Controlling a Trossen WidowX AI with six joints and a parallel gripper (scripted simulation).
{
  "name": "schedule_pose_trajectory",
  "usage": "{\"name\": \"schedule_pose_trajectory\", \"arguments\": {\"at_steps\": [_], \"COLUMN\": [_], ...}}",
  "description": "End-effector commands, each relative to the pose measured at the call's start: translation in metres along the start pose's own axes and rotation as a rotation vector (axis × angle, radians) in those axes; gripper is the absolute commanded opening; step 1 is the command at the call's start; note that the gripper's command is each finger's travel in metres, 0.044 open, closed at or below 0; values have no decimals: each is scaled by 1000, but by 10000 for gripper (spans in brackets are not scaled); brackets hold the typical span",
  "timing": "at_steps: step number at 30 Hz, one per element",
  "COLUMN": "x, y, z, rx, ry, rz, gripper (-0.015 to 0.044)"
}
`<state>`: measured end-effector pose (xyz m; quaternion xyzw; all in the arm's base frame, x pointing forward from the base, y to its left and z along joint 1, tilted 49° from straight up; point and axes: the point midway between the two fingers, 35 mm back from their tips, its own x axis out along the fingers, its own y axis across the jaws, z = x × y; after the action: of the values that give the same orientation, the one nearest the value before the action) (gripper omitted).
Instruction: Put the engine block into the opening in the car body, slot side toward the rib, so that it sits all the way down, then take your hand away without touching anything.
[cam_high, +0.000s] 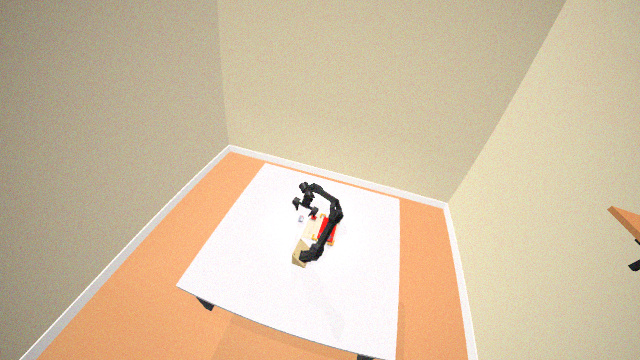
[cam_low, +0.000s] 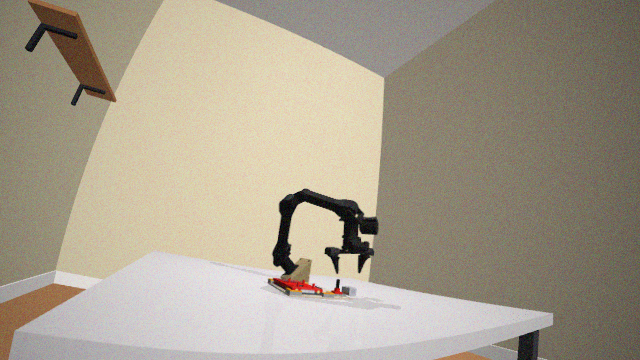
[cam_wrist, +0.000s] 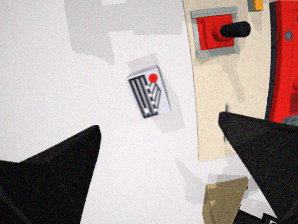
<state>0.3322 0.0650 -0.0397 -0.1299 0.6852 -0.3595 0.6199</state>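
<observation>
The engine block (cam_high: 300, 218) (cam_low: 349, 290) (cam_wrist: 150, 97) is a small grey box with black and white stripes and a red dot. It rests on the white table beside the beige board, a little turned in the wrist view. My gripper (cam_high: 305, 211) (cam_low: 348, 272) (cam_wrist: 161, 124) is open and empty, pointing down above the block without touching it. The red car body (cam_high: 325, 227) (cam_low: 298, 285) (cam_wrist: 281, 55) lies at the board's far side from the block, cut off at the right edge of the wrist view. Its opening and rib cannot be made out.
The beige board (cam_high: 310, 230) (cam_wrist: 207, 100) lies between block and car body. On it a red piece with an upright black lever (cam_low: 337, 286) (cam_wrist: 235, 30) sits in a grey frame. A tan wedge (cam_high: 296, 256) (cam_low: 303, 270) (cam_wrist: 226, 200) stands by the arm's base.
</observation>
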Motion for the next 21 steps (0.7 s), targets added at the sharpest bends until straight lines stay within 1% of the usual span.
{"name": "schedule_pose_trajectory", "arguments": {"at_steps": [1,6,11,14,16,19,21], "x": [-6,-15,-15,-14,-6,19,21], "y": [4,7,7,16,16,12,12], "z": [0,-1,-1,-3,-1,1,1], "rx": [-119,-241,-245,-245,-245,-245,-245], "ry": [-39,-79,-81,-81,-81,-81,-81], "rz": [-58,-120,-123,-122,-122,-123,-123], "gripper": [440,440,440,440,440,440,440]}}
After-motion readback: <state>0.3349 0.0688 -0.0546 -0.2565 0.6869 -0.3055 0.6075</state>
